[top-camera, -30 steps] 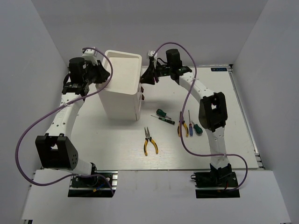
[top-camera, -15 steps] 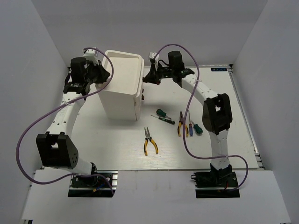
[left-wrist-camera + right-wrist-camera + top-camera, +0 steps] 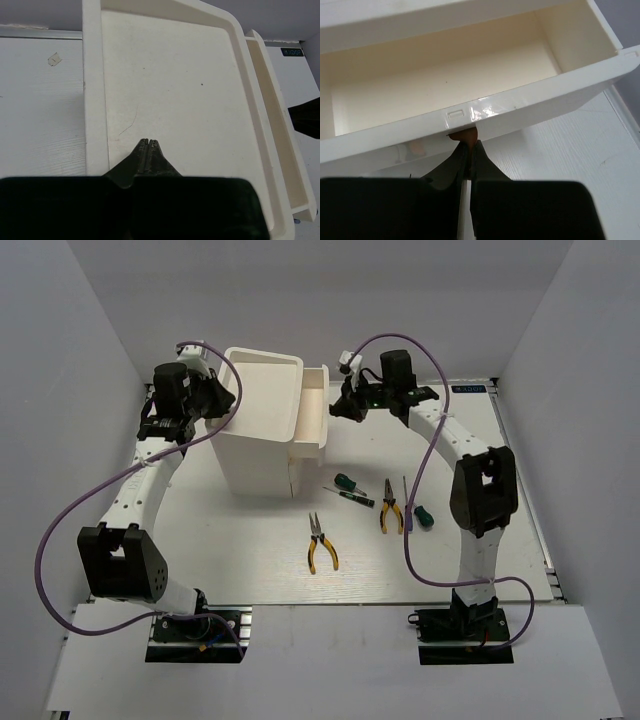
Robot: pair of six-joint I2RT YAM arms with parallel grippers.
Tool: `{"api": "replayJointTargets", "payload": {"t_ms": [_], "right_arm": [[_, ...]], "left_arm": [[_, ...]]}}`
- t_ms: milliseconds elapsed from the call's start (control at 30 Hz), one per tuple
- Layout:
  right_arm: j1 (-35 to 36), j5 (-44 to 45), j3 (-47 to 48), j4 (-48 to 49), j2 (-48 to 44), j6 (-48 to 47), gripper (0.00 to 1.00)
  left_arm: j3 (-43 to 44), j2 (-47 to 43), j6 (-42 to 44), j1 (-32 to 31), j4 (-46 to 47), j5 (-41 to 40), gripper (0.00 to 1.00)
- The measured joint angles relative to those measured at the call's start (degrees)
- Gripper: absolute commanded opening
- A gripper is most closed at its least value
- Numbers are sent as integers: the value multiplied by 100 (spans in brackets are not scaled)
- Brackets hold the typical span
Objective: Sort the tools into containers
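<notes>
Left gripper (image 3: 149,144): clenched, fingertips pressed together with nothing between them. It sits over the left edge of the cabinet's flat top; contact with that surface cannot be determined.
Right gripper (image 3: 469,146): grasping the small reddish-brown knob (image 3: 461,135), with both fingers closed against it below the drawer's front panel.
Cabinet (image 3: 255,445): tall white box standing upright on the table (image 3: 200,540), left of centre and toward the far side. The left arm is at its left side, the right arm at its right.
Top drawer (image 3: 312,418): extended from the cabinet's right face. Its pale interior floor and walls are exposed in the right wrist view.
Yellow-handled pliers (image 3: 322,544): lying flat on the table, nearer the arm bases than the cabinet, jaws pointing away from the bases.
Orange-handled pliers (image 3: 389,508): lying flat, right of the yellow-handled pliers and well apart from them.
Green-handled screwdriver (image 3: 346,481): on the table just right of the cabinet's lower front.
Thin dark screwdriver (image 3: 350,496): just beside the green-handled screwdriver, on its near side.
Blue-handled screwdriver (image 3: 407,510): just right of the orange-handled pliers, roughly parallel to them.
Second green-handled tool (image 3: 424,516): just right of the blue-handled screwdriver.
Tool location summary: all six tools lie on the table, outside the cabinet.
</notes>
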Motion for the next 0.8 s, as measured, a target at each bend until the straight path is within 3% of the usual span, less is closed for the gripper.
{"api": "replayJointTargets", "payload": {"t_ms": [33, 67, 133, 167, 233, 300, 367, 433, 567, 800], "right_arm": [[-9, -17, 0, -4, -2, 4, 27], [-20, -59, 0, -17, -7, 31, 45], [-79, 17, -17, -127, -15, 13, 63], [-168, 76, -46, -219, -15, -37, 66], [-404, 264, -149, -435, -17, -24, 66], [-599, 579, -260, -621, -44, 28, 60], [-774, 977, -452, -855, -133, 92, 50], [-868, 1379, -758, -1185, -334, 70, 46], [-846, 1786, -1580, -1945, -992, -149, 46], [-669, 1928, -2553, -3060, -1860, -376, 46]], "left_arm": [[0, 0, -7, 0, -2, -2, 0], [0, 0, -20, 0, 2, 0, 5], [0, 0, -22, 2, -4, 2, 24], [0, 0, -52, 7, 24, 28, 45], [33, 0, -59, -4, 125, 105, 62], [114, 15, -44, 0, 140, 157, 76], [245, 52, -33, 13, 114, 157, 78], [358, 98, -7, 33, 48, 157, 83], [651, 118, 118, 55, -144, 120, 81], [619, -490, 234, 48, -328, 229, 37]]}}
